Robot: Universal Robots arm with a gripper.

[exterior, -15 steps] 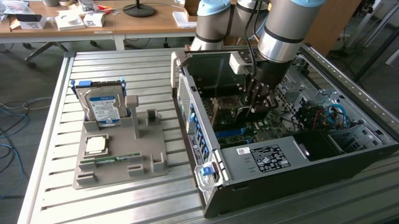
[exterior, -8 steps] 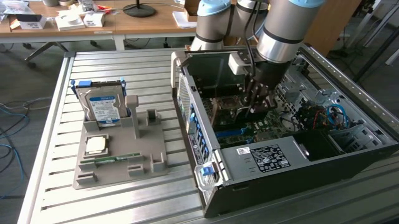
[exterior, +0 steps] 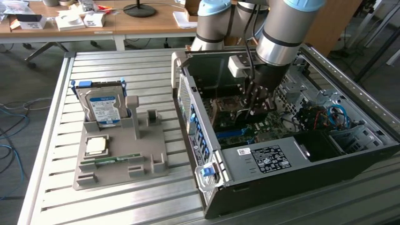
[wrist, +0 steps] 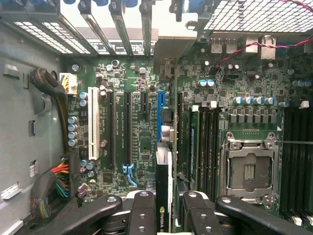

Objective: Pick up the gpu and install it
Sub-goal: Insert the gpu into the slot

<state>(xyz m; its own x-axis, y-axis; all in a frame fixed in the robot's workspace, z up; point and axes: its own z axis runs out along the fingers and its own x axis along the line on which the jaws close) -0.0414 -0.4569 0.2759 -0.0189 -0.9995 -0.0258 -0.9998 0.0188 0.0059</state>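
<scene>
Arm [exterior: 284, 33] reaches down from far side, wrist [exterior: 270, 77] approx. vertical. Gripper [wrist: 165, 215] points down, fingers [wrist: 143, 210] clamped on gpu [wrist: 164, 171] edge.

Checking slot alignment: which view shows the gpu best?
The wrist view: the gpu sits edge-on between the gripper's fingers, roughly in line with the blue slot. In the exterior view the gripper reaches into the computer case, and the card there is hard to make out.

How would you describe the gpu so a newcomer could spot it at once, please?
Look inside the open computer case, under the claw. The gpu is the card gripped edge-on there; unlike the slots around it, its edge bears a green logo.
</scene>
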